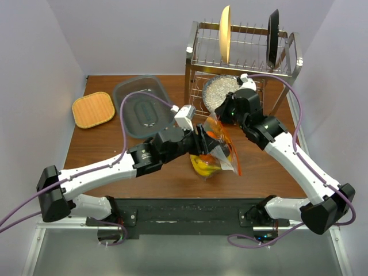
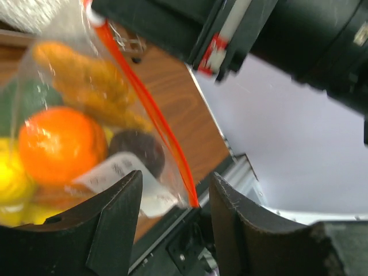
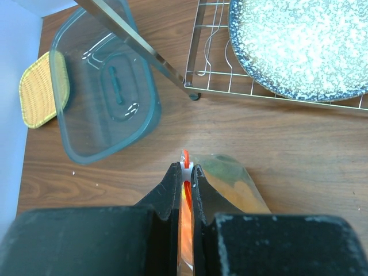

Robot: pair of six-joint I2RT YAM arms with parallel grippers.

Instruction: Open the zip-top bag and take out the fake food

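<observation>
Orange-red zip strip (image 3: 185, 156) clamped in right hand (image 3: 185, 171); left hand (image 2: 174, 179) spread open around zip-top bag (image 1: 222, 150) edge.

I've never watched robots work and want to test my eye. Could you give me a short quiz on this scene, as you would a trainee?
1. True or false: the right gripper is shut on the orange-red strip of the zip-top bag.
2. Where is the glittery plate? A in the wire rack; B on the woven mat; C in the grey tub.
3. Fill in: the fake food is ___ the bag.
Key: 1 true; 2 A; 3 inside.
</observation>
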